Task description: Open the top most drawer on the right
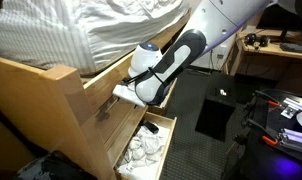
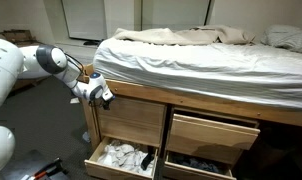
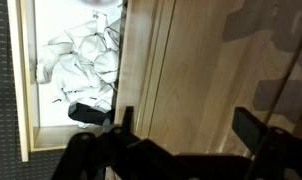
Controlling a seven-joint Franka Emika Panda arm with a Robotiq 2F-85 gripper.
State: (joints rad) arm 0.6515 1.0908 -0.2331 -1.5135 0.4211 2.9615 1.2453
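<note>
- One arm, one gripper point(image 2: 104, 97), one bed point(image 2: 201, 55). In an exterior view I counted four drawers under it, two over two.
- The lower left drawer point(image 2: 119, 158) was pulled out and full of crumpled white cloth point(image 2: 126, 155). The wrist view looked straight down on the same heap point(image 3: 83, 58).
- The lower right drawer point(image 2: 196, 165) was out too, with something dark inside that I could not make out.
- The upper left drawer point(image 2: 136, 120) was closed.
- The top right drawer point(image 2: 213, 133), the one that mattered, sat under the mattress edge, its front pulled partly out from the frame. Nothing touched it.
- The gripper hung at the frame's upper left corner, well apart from that drawer.
- In the wrist view its fingers point(image 3: 119, 120) were spread wide, released, with only bare wood panel point(image 3: 181, 70) between them.
- The dark floor point(image 1: 191, 150) ran open in front of the drawers, and the arm point(image 1: 176, 55) came in above the open lower left drawer.
</note>
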